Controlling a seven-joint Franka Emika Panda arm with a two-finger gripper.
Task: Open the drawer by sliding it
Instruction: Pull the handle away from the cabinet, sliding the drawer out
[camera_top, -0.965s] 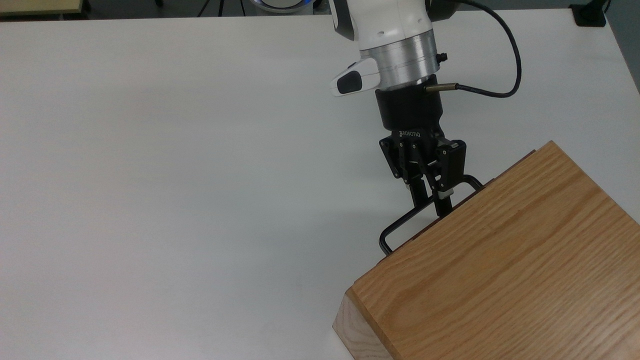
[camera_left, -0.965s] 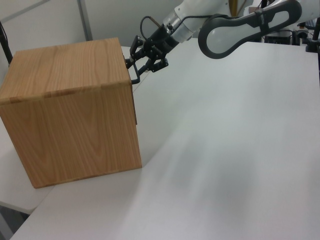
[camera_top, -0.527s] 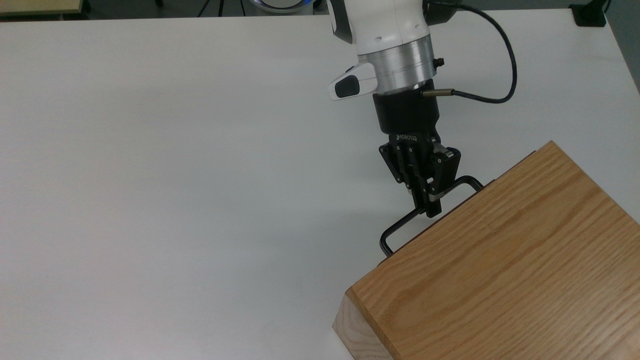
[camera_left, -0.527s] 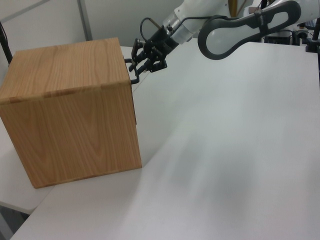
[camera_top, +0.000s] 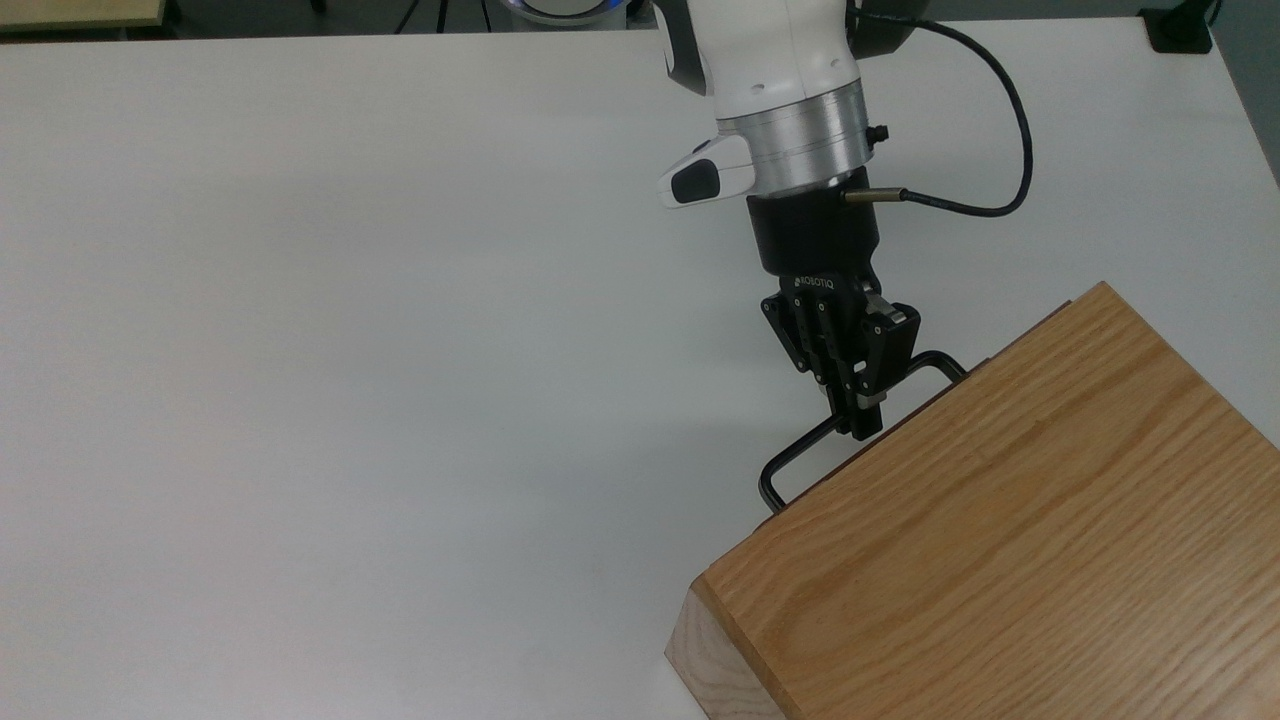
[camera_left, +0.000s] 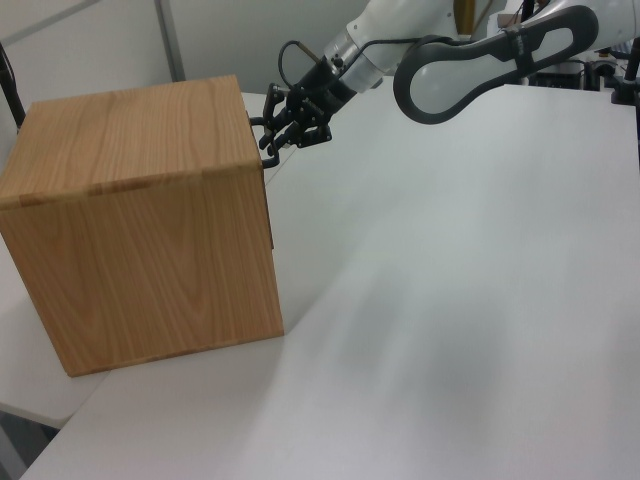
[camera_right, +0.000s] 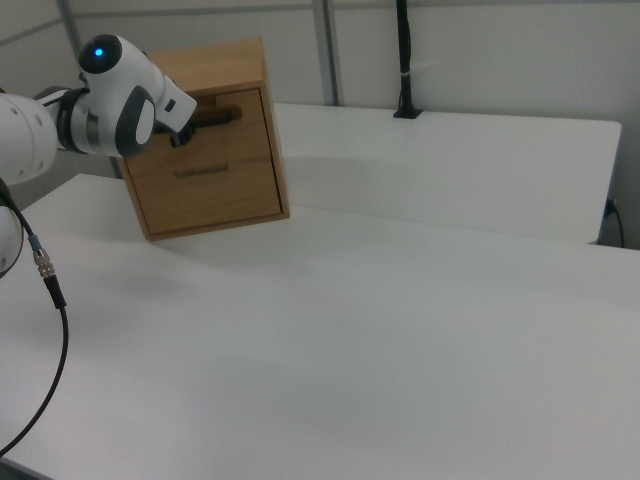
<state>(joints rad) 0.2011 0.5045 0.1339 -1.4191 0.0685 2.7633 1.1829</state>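
Top view: a plain white table spreads wide, with a dark floor strip beyond its far edge. The oak housing sits at the table's lower right corner. At the housing's upper-left face, the gripper has its fingers pinched together on the black handle of the drawer, which sits nearly flush in the housing. A black cable loops beside the wrist.

Left view: pale wall panels stand behind the housing; the gripper meets the handle at the housing's right side.

Right view: the drawer front faces the camera, top of the housing, the white arm partly covering it; a black post stands well apart.
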